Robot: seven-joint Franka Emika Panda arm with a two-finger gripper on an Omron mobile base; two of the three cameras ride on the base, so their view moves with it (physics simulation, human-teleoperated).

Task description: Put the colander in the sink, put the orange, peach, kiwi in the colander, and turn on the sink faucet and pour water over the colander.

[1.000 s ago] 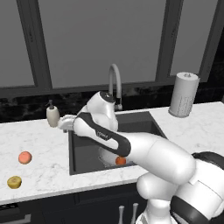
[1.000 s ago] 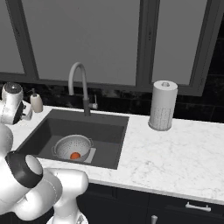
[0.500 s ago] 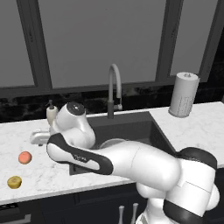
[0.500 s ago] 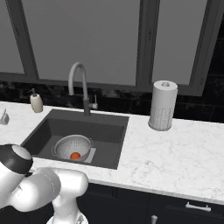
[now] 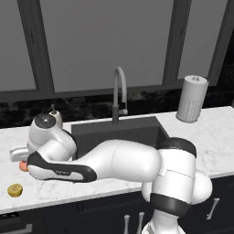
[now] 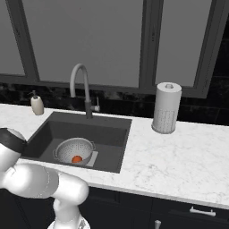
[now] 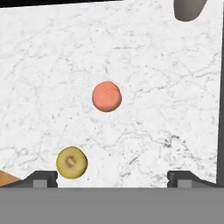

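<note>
The silver colander (image 6: 74, 150) sits in the dark sink (image 6: 112, 134) with the orange (image 6: 77, 159) inside it. On the white counter left of the sink lie the salmon-pink peach (image 7: 106, 96) and the yellow-olive kiwi (image 7: 71, 162). My gripper (image 7: 112, 178) is open and empty, hovering above the counter with its fingertips (image 7: 41, 178) wide apart; the peach lies ahead of the gap and the kiwi beside the left tip. In the left base view my hand (image 5: 18, 153) half hides the peach (image 5: 22, 166), and the kiwi (image 5: 15, 190) lies nearer the front edge. The faucet (image 6: 80, 85) stands behind the sink, no water running.
A beige soap dispenser (image 6: 37, 105) stands at the sink's back left corner. A paper towel roll (image 6: 166, 107) stands on the counter to the right. My arm (image 5: 119, 162) stretches low across the sink's front. The sink's edge (image 7: 220, 87) runs along the right of the hand view.
The arm has swung left, from above the sink to the left counter, and the hand has sunk over the peach. The orange stays in the colander.
</note>
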